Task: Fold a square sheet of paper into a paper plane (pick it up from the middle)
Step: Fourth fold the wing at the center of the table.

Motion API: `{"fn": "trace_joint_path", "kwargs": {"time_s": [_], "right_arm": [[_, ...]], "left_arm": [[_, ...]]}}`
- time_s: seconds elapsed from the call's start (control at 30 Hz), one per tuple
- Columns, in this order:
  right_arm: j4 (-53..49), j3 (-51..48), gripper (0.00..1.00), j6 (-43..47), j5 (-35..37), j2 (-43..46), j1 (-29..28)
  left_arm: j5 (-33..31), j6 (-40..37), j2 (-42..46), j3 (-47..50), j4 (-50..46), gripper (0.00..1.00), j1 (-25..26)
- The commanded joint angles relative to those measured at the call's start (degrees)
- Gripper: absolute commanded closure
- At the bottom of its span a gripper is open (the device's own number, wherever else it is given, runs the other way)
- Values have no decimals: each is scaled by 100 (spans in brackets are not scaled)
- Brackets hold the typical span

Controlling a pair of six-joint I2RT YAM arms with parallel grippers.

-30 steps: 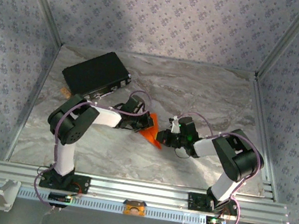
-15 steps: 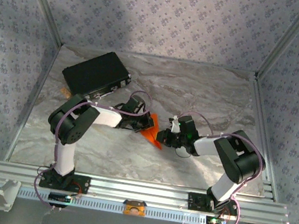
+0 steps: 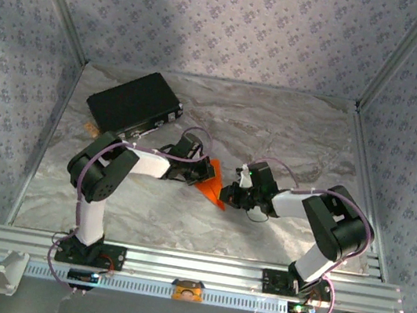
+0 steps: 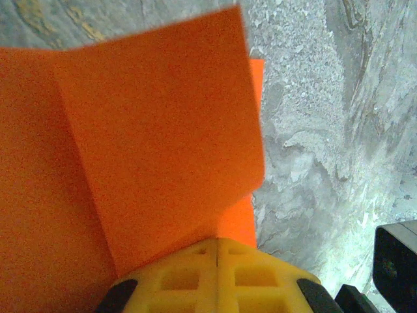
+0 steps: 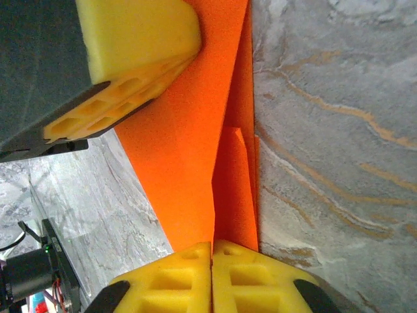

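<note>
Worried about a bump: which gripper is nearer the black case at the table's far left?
Left. The left gripper, shut on the orange paper, is right of the black case, toward the near edge; the right gripper pinches the paper's other side, farther right.

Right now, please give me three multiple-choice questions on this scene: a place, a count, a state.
1. Where on the grey marbled table lies the flat black rectangular case? A. far left B. near right C. near-edge centre
2. How many grippers clamp the thin bright orange sheet of paper? A. none B. one C. two
3. The sheet is: A. flat, unfolded B. creased, folded C. crumpled ball
1 A: the top view shows the case at the far left. 2 C: left gripper and right gripper are each shut on it. 3 B: wrist views show fold lines and flaps.
</note>
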State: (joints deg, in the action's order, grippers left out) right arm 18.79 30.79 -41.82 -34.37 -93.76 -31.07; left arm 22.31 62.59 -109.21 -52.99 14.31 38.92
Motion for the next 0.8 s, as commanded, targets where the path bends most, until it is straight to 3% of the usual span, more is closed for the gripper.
{"fn": "trace_joint_path", "kwargs": {"time_s": [0.0,0.3,0.53,0.77], "right_arm": [[-524,46,86,120,-175,-79,37],[-1092,35,83,306,-96,276,46],[-1235,59,91,359,-17,245,38],[-1494,42,82,440,-2,470,32]], "left_arm": [[-94,-71,-145,105,-219,100,-7],[-73,-60,-131,132,-205,100,-33],[-78,-55,-127,148,-196,100,-46],[-67,-52,-127,173,-168,100,-59]]}}
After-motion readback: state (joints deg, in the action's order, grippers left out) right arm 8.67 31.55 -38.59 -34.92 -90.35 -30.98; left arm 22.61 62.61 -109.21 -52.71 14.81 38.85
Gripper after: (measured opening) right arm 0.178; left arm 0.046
